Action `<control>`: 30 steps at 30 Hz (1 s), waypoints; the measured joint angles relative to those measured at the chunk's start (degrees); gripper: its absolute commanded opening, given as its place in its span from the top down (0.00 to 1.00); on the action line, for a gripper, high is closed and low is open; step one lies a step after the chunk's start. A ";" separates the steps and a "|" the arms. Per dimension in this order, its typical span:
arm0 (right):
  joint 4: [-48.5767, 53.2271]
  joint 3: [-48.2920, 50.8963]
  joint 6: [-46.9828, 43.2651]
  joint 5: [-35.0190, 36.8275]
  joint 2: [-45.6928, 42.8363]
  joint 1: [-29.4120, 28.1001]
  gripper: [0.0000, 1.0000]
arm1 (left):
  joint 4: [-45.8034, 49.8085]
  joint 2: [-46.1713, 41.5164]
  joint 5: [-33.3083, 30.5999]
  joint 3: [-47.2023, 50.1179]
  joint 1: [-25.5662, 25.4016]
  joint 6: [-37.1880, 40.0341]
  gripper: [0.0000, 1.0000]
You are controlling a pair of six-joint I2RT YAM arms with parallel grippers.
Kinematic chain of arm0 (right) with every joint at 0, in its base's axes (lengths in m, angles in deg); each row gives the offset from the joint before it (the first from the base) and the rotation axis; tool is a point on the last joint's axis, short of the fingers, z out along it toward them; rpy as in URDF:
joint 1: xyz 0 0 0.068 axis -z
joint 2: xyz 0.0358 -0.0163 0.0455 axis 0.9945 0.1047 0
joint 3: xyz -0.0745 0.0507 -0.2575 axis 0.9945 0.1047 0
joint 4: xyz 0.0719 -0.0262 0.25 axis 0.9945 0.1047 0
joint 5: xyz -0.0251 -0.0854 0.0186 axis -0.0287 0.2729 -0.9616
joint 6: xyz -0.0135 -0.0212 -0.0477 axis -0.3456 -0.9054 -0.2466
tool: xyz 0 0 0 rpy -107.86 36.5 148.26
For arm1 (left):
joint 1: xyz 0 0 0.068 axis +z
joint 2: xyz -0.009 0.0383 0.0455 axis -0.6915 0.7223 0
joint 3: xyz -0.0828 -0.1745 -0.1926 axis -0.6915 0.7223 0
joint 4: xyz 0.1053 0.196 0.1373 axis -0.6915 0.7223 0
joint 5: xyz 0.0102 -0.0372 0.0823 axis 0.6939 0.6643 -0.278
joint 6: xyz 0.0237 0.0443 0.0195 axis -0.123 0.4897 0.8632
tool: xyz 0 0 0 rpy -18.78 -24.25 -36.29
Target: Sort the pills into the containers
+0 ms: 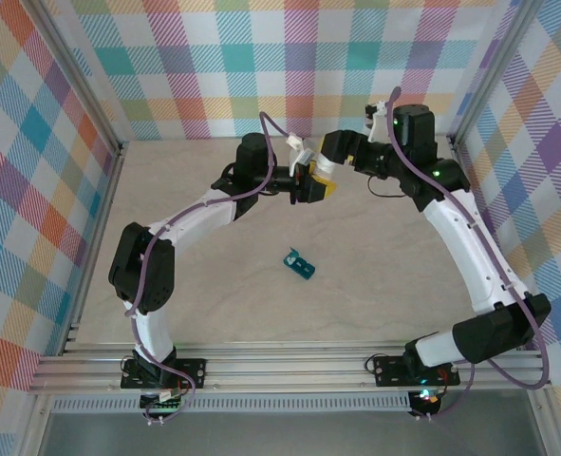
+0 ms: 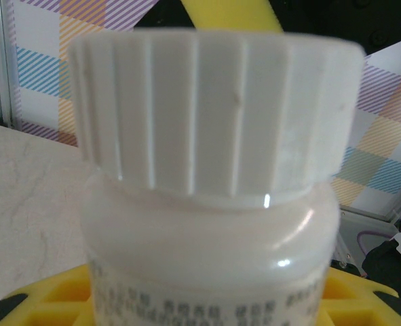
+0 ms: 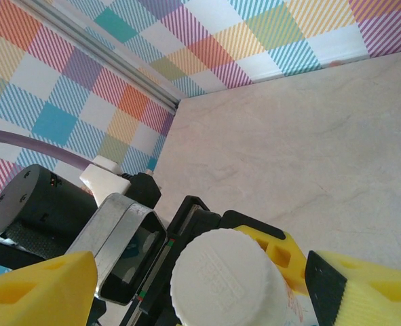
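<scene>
Where the two arms are bolted side by side at the near edge, the pale marbled table (image 1: 214,313) stretches away, and the teal pill box (image 1: 299,265) lies flat on it between the arms, a little right of centre and askew to the table's edges. It is too small to tell whether its lids are up or down. Farther back, well beyond the pill box, both arms bend inward and meet above the table. The left gripper (image 1: 308,185) is clamped on a white bottle (image 2: 207,238), its yellow fingers (image 2: 349,305) on either side of the bottle's body below the shoulder. A band of print runs round the bottle there, too blurred to read. The ribbed white cap (image 3: 227,278) sits on the bottle's neck. The right gripper (image 3: 200,285) faces the cap end-on with its jaws apart. One yellow finger (image 3: 37,285) stands off to one side of the cap and the other finger to the opposite side, with a gap showing between each and the cap's rim. Beyond the grippers, the table runs to the plaid back wall (image 1: 261,66), with aluminium posts (image 1: 85,85) rising at the corners.
</scene>
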 measured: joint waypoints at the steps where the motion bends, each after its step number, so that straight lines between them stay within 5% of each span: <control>1: 0.00 0.00 0.02 -0.24 0.09 0.00 0.20 | 0.00 0.00 0.00 0.00 0.00 0.00 1.00; 30: -2.84 2.29 4.63 -7.56 -3.67 -2.75 0.25 | -0.44 0.52 -0.20 -0.07 0.00 -0.83 1.00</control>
